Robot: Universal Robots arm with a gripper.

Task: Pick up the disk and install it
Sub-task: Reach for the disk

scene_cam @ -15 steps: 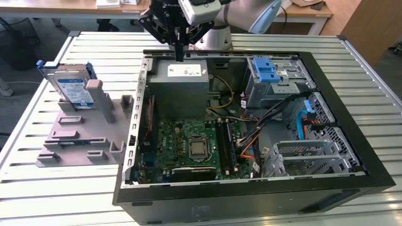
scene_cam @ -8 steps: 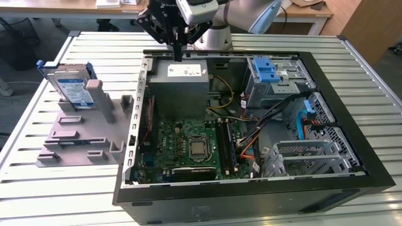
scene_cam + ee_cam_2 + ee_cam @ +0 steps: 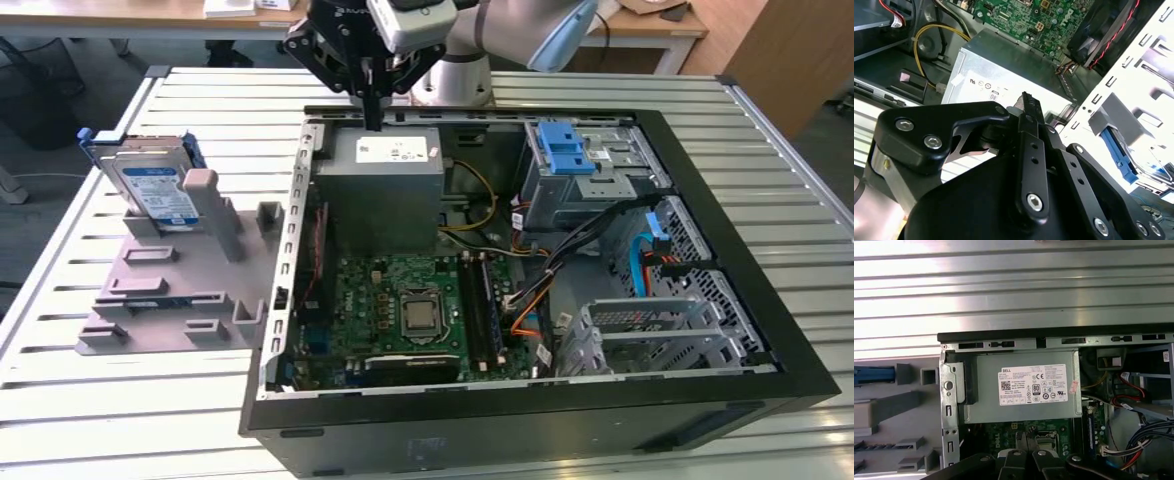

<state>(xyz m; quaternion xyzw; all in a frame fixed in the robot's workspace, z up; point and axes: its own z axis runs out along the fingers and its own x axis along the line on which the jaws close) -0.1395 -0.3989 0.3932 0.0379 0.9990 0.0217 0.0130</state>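
Observation:
The disk (image 3: 151, 185), silver with a white-and-blue label and blue rails, stands upright on the grey plastic stand (image 3: 174, 290) at the exterior view's left, outside the computer case. My gripper (image 3: 372, 122) hangs over the case's back edge, just above the grey power-supply box (image 3: 387, 165) and well to the right of the disk. Its fingers are pressed together and hold nothing. In both wrist views the black fingers (image 3: 1027, 107) point at the power-supply box (image 3: 1024, 390). A blue rail (image 3: 874, 375) of the disk shows in the first wrist view.
The open black computer case (image 3: 747, 300) lies on the slatted metal table (image 3: 134, 430). Inside it are a green motherboard (image 3: 400, 310), a drive cage with a blue bracket (image 3: 567, 148), and loose cables (image 3: 601, 240).

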